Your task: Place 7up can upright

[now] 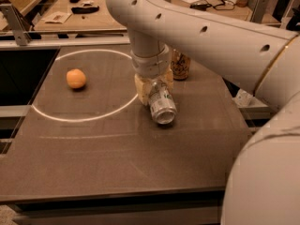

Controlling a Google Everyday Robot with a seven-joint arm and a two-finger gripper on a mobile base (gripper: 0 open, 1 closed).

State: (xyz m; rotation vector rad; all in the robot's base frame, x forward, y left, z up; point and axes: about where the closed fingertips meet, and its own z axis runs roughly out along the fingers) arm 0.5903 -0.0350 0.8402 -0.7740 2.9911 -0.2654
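The 7up can [161, 105], silver with green marks, is tilted with its end facing the camera, on the dark table [117, 149]. My gripper [152, 92] hangs from the big white arm and is closing on the can, with a cream finger [141, 93] on its left side. The can sits near the right edge of the white circle [56, 118] drawn on the table.
An orange [76, 78] lies inside the circle at the left. An orange-gold can [180, 65] stands upright just behind my gripper. The white arm fills the right and upper part of the view. Desks with clutter stand behind the table.
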